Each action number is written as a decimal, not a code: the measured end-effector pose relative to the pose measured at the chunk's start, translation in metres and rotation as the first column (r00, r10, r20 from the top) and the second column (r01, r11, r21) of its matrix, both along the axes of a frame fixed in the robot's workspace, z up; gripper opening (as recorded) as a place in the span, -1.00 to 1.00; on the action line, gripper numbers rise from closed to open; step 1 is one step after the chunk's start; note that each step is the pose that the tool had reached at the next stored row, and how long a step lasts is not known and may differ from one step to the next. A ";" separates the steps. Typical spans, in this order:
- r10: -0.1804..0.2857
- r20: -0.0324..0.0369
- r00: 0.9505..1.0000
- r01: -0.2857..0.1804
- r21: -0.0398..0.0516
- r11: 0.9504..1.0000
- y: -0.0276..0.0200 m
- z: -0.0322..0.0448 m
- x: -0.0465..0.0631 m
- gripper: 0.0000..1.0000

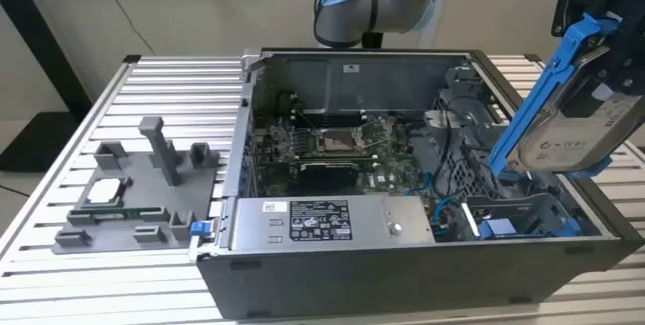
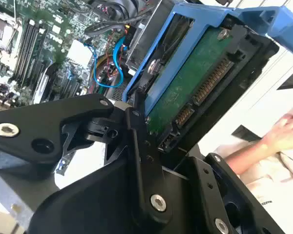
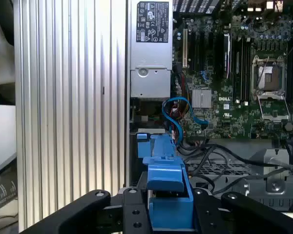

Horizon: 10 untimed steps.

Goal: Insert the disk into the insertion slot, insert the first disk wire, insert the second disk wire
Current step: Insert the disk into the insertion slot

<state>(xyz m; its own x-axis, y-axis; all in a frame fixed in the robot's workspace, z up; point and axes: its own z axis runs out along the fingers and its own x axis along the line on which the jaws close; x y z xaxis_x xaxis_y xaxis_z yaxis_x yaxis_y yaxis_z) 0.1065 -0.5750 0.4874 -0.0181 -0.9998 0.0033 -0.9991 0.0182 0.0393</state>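
Insertion of the disk (image 1: 575, 132) was in hand: jaws pinched it, tilted above the insertion slot (image 1: 524, 215) at the exterior view's four o'clock, levelling required.

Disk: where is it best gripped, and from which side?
Likely the upper end of its blue carrier, from above, where the end effector clamps the disk now. It hangs tilted, so that leaves the lower end free toward the slot, and the carrier's rails give firm edges.
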 end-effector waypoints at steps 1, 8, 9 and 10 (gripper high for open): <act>0.000 0.000 1.000 0.000 0.000 1.000 0.0000 0.0000 0.000 -1.00; 0.000 0.000 1.000 0.000 0.000 1.000 0.0000 0.0000 0.000 -1.00; 0.000 0.000 1.000 0.000 0.000 1.000 0.0000 0.0000 0.000 -1.00; 0.000 0.000 1.000 0.000 0.000 1.000 0.0000 -0.0001 0.000 -1.00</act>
<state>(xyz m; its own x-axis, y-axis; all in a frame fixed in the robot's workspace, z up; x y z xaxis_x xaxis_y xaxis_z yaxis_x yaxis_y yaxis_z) 0.1066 -0.5750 0.4873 -0.0181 -0.9998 0.0034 -0.9991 0.0182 0.0393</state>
